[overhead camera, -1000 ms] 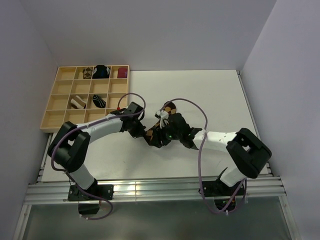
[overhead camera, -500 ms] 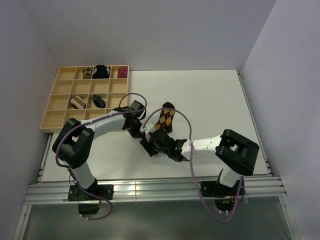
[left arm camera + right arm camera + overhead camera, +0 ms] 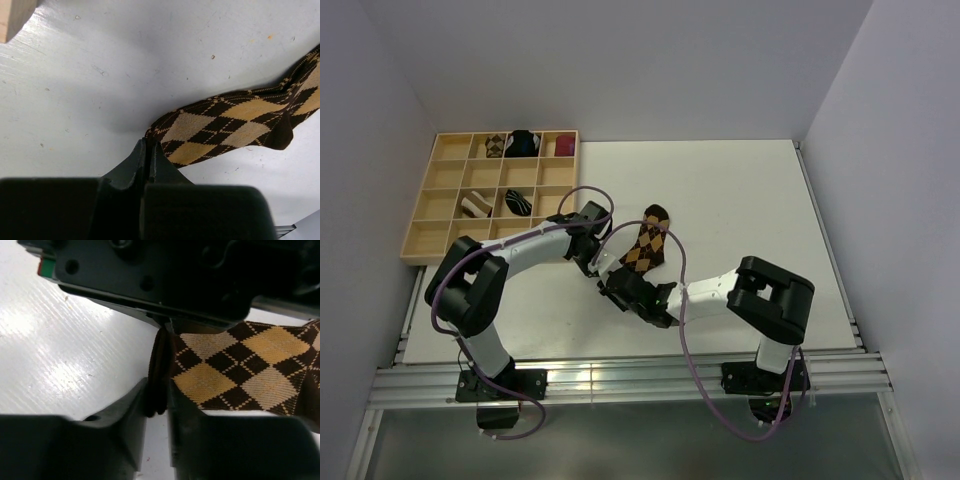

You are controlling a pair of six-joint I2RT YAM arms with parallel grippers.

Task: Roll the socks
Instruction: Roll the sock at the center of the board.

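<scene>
A brown-and-tan argyle sock [image 3: 645, 245] lies flat on the white table, its toe toward the far side. Both grippers meet at its near cuff end. My left gripper [image 3: 599, 264] is shut on the cuff's edge; the left wrist view shows its jaws [image 3: 149, 144] pressed together on the fabric, with the sock [image 3: 225, 125] stretching away to the right. My right gripper [image 3: 618, 286] comes in from the near side and is closing on the dark folded cuff [image 3: 159, 390]. The argyle sock [image 3: 240, 365] spreads to the right in that view, with the left gripper's body [image 3: 150, 275] just above.
A wooden compartment tray [image 3: 430, 205] stands at the far left. It holds a brown-and-cream striped bundle [image 3: 475, 205], a black thin-striped bundle [image 3: 518, 202], an argyle bundle [image 3: 494, 146], a black-and-blue bundle [image 3: 525, 143] and a maroon bundle [image 3: 565, 146]. Purple cables loop over both arms.
The sock, partly hidden under the right gripper a second ago, still lies spread flat. My right arm has swung left and nearer, and its jaws are closing on the cuff. The left gripper stayed shut.
</scene>
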